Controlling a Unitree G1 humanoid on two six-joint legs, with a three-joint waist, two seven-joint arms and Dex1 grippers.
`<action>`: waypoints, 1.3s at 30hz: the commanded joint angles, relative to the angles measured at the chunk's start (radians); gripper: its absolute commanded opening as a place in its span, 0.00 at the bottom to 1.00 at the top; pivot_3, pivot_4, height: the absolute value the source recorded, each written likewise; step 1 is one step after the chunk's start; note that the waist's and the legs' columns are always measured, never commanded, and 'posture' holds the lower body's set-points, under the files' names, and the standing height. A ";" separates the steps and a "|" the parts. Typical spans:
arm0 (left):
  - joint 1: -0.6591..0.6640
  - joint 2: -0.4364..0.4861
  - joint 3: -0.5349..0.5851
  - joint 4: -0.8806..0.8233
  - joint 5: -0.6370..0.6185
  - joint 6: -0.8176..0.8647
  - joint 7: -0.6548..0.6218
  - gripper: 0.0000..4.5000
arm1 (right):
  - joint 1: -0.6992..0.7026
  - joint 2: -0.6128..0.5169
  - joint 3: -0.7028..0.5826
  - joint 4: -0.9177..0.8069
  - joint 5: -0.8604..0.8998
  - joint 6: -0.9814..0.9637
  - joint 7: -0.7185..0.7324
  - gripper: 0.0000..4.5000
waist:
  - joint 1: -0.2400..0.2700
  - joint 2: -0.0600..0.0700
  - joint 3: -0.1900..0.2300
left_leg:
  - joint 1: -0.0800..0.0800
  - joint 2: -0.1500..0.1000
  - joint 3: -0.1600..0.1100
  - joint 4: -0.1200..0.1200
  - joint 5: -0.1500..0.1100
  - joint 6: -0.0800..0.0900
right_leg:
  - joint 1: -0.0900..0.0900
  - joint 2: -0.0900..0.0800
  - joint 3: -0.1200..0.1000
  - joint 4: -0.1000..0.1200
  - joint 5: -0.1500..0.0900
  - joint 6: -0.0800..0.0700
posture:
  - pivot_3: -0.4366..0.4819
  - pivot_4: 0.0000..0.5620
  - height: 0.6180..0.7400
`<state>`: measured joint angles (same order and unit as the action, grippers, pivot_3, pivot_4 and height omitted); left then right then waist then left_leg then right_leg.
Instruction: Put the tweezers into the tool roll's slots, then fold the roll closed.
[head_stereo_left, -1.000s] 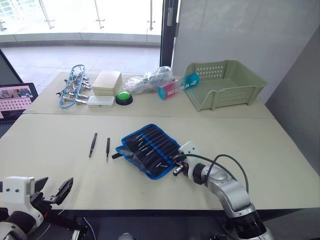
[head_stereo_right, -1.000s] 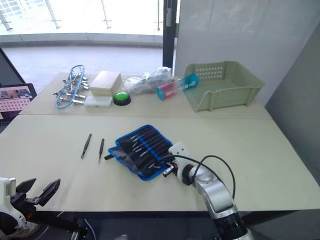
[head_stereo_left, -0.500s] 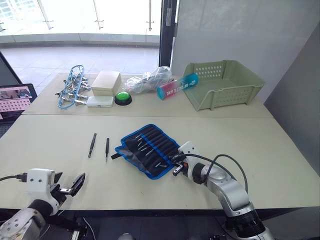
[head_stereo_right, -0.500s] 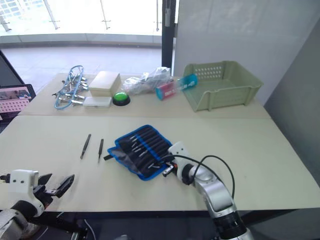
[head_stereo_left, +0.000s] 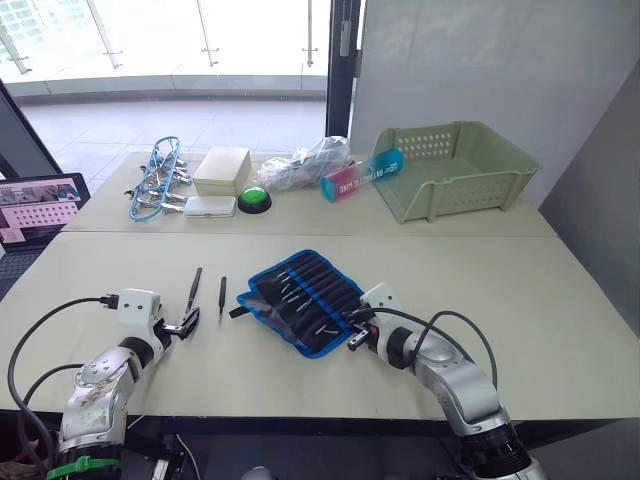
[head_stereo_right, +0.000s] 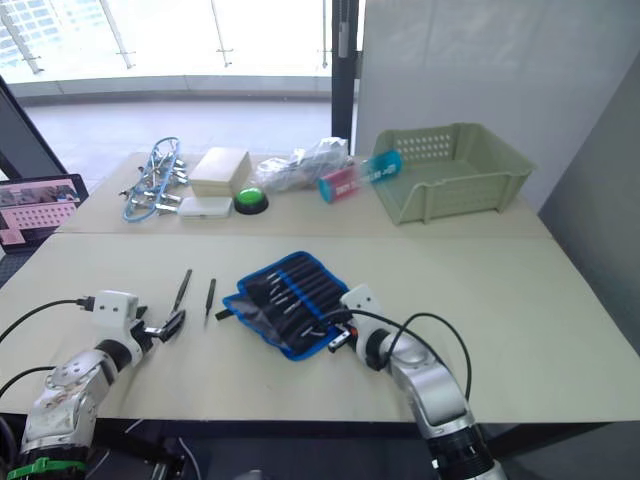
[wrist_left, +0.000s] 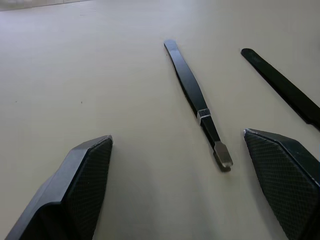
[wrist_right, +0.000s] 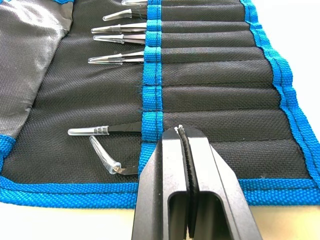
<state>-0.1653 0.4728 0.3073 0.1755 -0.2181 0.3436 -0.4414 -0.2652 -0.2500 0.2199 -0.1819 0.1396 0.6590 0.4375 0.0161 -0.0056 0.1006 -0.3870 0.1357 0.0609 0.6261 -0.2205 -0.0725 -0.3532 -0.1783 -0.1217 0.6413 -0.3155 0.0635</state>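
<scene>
Left claw (wrist_left: 172, 192) wide beside tweezers (wrist_left: 197, 107)

Both arms are silver-grey metal with rounded joints and black bands. Each wrist carries a white boxy block. A black cable loops loosely along each forearm. The left tool (head_stereo_left: 187, 323) and right tool (head_stereo_left: 352, 331) have black fingers (wrist_left: 82, 187) with finely cross-hatched pads.

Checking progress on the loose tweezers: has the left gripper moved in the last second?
Yes. The left gripper has come forward from the table's near edge toward the two loose tweezers, and now sits open just short of them.
</scene>
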 joint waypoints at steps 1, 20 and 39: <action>-0.003 -0.046 -0.104 0.077 0.044 0.023 0.000 0.80 | 0.025 -0.012 0.014 0.034 -0.014 0.039 -0.006 0.00 | 0.003 0.004 -0.002 | 0.000 0.000 0.000 0.000 0.000 0.000 | 0.000 0.000 0.000 0.000 0.000 0.000 | 0.48 0.27 0.85; 0.037 0.032 0.001 -0.203 -0.050 0.046 -0.033 0.00 | 0.020 -0.015 0.016 0.037 -0.010 0.042 -0.002 0.00 | -0.009 -0.004 0.000 | -0.003 0.000 0.000 -0.002 0.000 0.000 | -0.002 0.000 0.000 -0.001 0.000 0.000 | 0.48 0.27 0.85; -0.157 0.257 -0.275 -0.684 -0.380 0.739 -0.183 0.00 | -0.011 -0.010 0.026 0.062 -0.015 0.041 0.006 0.00 | -0.024 -0.016 0.011 | -0.005 0.000 0.000 -0.002 0.000 0.000 | -0.005 0.000 0.001 -0.001 0.000 0.000 | 0.48 0.27 0.85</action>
<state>-0.3083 0.7111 0.0305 -0.4664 -0.5697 1.0471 -0.6115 -0.2962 -0.2486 0.2445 -0.1758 0.1412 0.6591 0.4569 -0.0084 -0.0220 0.1114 -0.3924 0.1361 0.0610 0.6241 -0.2204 -0.0728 -0.3581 -0.1778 -0.1211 0.6407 -0.3157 0.0637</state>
